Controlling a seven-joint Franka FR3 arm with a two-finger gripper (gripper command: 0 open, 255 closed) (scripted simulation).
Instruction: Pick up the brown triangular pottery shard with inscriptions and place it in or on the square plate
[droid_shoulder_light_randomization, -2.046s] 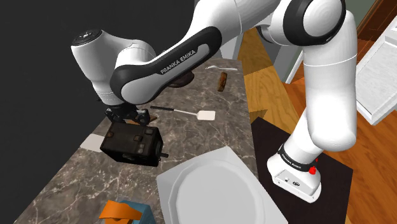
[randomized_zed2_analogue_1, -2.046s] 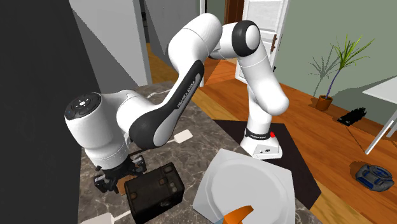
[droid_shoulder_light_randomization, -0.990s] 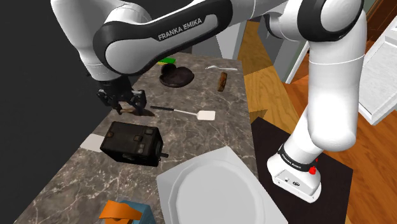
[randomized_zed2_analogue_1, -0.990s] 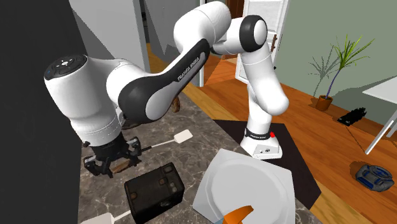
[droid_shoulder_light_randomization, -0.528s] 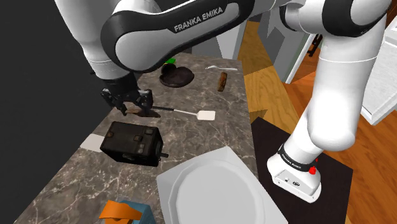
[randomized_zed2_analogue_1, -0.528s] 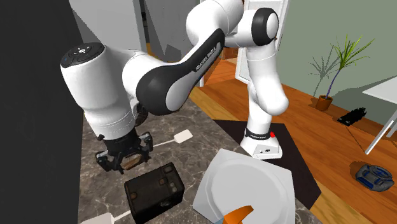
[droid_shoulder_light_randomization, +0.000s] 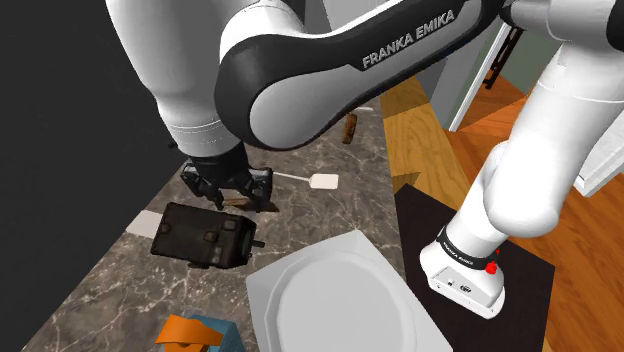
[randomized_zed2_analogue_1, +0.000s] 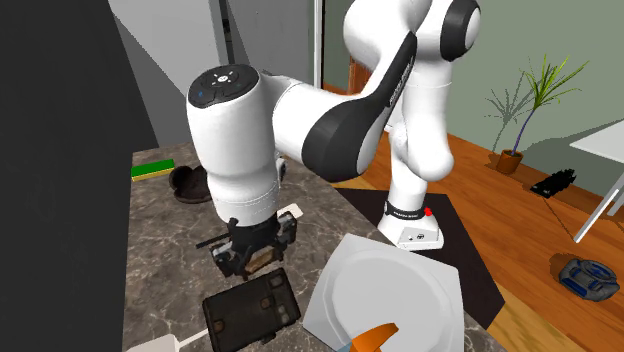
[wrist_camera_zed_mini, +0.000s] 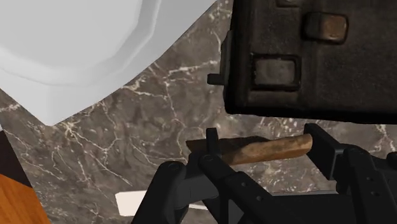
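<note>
A flat brown pottery shard (wrist_camera_zed_mini: 261, 150) sits clasped edge-on between my black fingers (wrist_camera_zed_mini: 210, 147). My gripper (wrist_camera_zed_mini: 264, 153) is shut on it and hangs over the dark marble counter. In the shoulder view the gripper (droid_shoulder_light_randomization: 228, 188) is just behind a black box (droid_shoulder_light_randomization: 203, 237), with the white square plate (droid_shoulder_light_randomization: 340, 300) lying nearer the camera and to the right. In the second exterior view the gripper (randomized_zed2_analogue_1: 257, 255) hovers to the left of the plate (randomized_zed2_analogue_1: 390, 285), and a bit of brown shard (randomized_zed2_analogue_1: 262, 260) shows between the fingers. In the wrist view, the plate's corner (wrist_camera_zed_mini: 70, 44) lies ahead of the gripper.
The black box (randomized_zed2_analogue_1: 252, 312) (wrist_camera_zed_mini: 312, 57) lies close under the gripper, tilted. A white spatula (droid_shoulder_light_randomization: 322, 182) is behind the gripper. An orange and blue object (droid_shoulder_light_randomization: 190, 332) sits at the counter's near end. A dark round dish (randomized_zed2_analogue_1: 188, 184) and a green item (randomized_zed2_analogue_1: 152, 168) lie further back.
My gripper has carried the shard toward the shoulder view's right and nearer the plate. The black box has turned and shifted a little.
</note>
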